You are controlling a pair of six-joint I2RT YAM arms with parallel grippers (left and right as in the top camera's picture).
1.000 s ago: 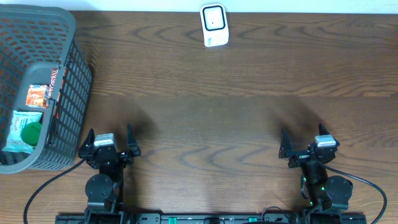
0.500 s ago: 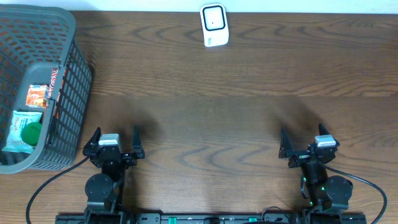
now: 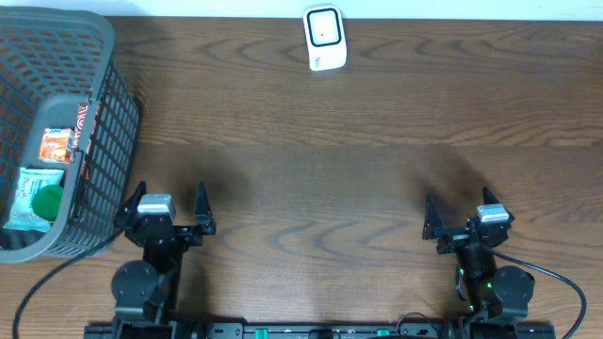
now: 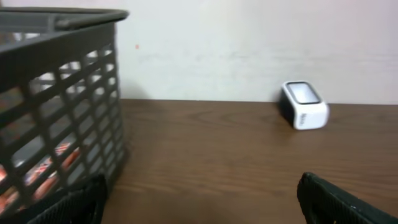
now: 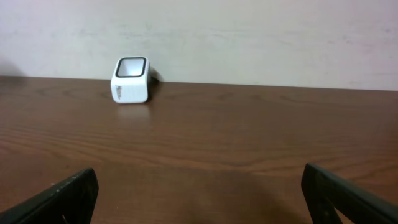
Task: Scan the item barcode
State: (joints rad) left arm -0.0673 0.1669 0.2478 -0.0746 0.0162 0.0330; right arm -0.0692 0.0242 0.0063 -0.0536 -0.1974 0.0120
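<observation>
nothing of the scan looks done yet, by my reading: the left gripper and the right gripper are both raised well above the bench at the near edge, each with its jaws spread wide apart and nothing between them. the likely items to scan, an orange-and-white flat packet and a green-and-white pouch, lie inside the dark grey plastic mesh basket at the far left, just beside the left gripper. the small white box-shaped barcode scanner stands at the far edge, near the middle and well apart from both grippers and from the basket. what seems left is the whole job: reach into the basket, take one item out, carry it across and turn its barcode to the scanner's dark window. which face carries a barcode cannot be told from here. the dark brown wood-grain bench is flat and matte, with only these things on it, and a pale plain wall rises right behind its far edge.
</observation>
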